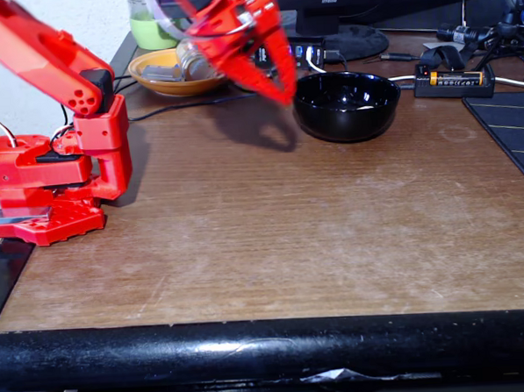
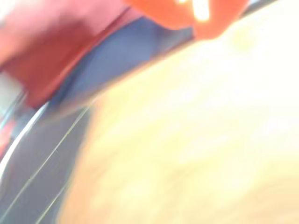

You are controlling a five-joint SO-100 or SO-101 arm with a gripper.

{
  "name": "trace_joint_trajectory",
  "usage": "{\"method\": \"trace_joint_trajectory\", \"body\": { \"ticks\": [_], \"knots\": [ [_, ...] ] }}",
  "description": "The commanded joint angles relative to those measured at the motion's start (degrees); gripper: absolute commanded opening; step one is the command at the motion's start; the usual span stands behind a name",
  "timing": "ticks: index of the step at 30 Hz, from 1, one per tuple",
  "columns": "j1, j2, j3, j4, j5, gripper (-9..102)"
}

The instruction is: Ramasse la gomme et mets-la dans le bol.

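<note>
Bol (image 1: 346, 112) black, just right of blurred red end effector (image 1: 283, 94)

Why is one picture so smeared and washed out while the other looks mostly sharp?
The wrist view is heavily blurred and overexposed: pale yellow and red smears, little identifiable beyond the dark lined mat. In the fixed view, the worn brown wooden table and glossy black round bowl are sharp, the bowl showing small glints; the red two-finger gripper is blurred and throws a soft shadow left of the bowl.
</note>
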Motion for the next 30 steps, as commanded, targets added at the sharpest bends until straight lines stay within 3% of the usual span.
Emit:
{"method": "trace_joint_trajectory", "body": {
  "ticks": [1, 7, 30],
  "knots": [
    [0.97, 18.19, 6.77, 2.46, 2.37, -6],
    [-2.11, 37.97, 13.10, 11.07, 4.66, -6],
    [-5.27, 38.58, 37.27, 14.50, 6.59, -6]
  ]
}}
